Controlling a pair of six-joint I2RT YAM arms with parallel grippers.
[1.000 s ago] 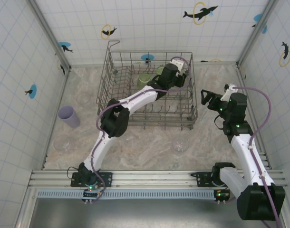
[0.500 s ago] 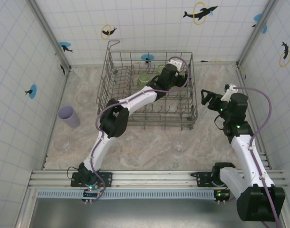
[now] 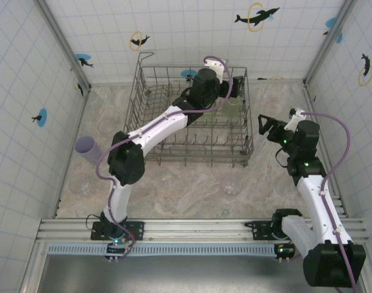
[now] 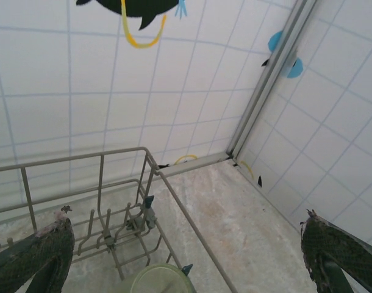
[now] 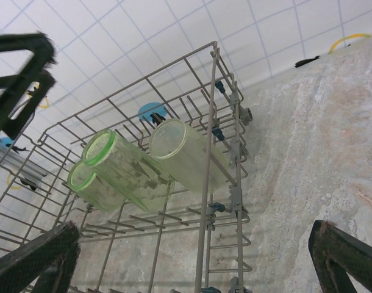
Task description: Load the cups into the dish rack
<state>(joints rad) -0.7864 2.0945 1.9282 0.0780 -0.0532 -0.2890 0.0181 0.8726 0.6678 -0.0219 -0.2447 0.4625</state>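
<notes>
The grey wire dish rack [image 3: 136,107] stands at the back of the table. Three light-green tumblers stand in it, seen in the right wrist view: one [image 5: 189,155] by the right wall, a second [image 5: 125,168] and a third [image 5: 91,186] beside it. My left gripper [image 3: 232,88] hangs open over the rack's far right corner, above the rightmost tumbler [image 3: 233,107], whose rim [image 4: 155,279] shows below the empty fingers [image 4: 42,253]. My right gripper [image 3: 268,127] stands open and empty just right of the rack. A lavender tumbler [image 3: 88,149] stands at the far left.
Clear glasses stand on the marble table: one [image 3: 230,187] in front of the rack, one [image 3: 80,183] near the lavender tumbler, one [image 3: 107,126] left of the rack. Tiled walls close in the back and both sides. The rack's raised corner loop [image 3: 146,58] is at the back left.
My left gripper has opened and let go of a green tumbler, which now stands at the rack's right side. The gripper rose and the left elbow swung left. The right arm stayed still.
</notes>
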